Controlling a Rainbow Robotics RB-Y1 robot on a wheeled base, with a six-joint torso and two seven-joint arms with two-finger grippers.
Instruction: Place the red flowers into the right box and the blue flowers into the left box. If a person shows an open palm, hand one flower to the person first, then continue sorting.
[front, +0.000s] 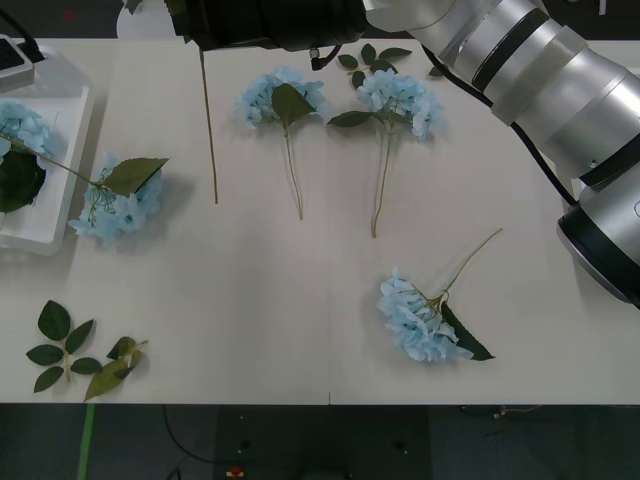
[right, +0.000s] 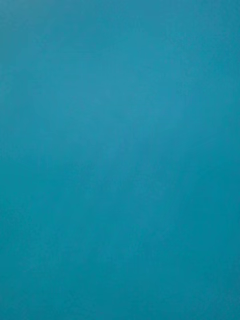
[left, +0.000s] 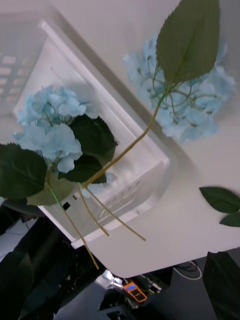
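Observation:
Several blue flowers lie on the white table: two side by side at the back (front: 282, 98) (front: 400, 100), and one nearer the front right (front: 420, 320). Another blue flower (front: 118, 210) (left: 190, 100) lies just outside the left box (front: 40, 228) (left: 142, 187), its stem reaching over the rim. Inside that box rest blue flowers (front: 22, 125) (left: 52, 125). My left gripper (left: 119, 282) is open above the box's corner, holding nothing. My right arm (front: 270, 20) reaches across the back edge, and a thin stem (front: 208, 120) hangs below its end. The red flowers and the right box are out of view.
Loose green leaf sprigs lie at the front left (front: 65, 350) and at the back (front: 370, 58). The right arm's silver links (front: 560, 80) cross the back right corner. My left arm's grey wrist camera is over the left box.

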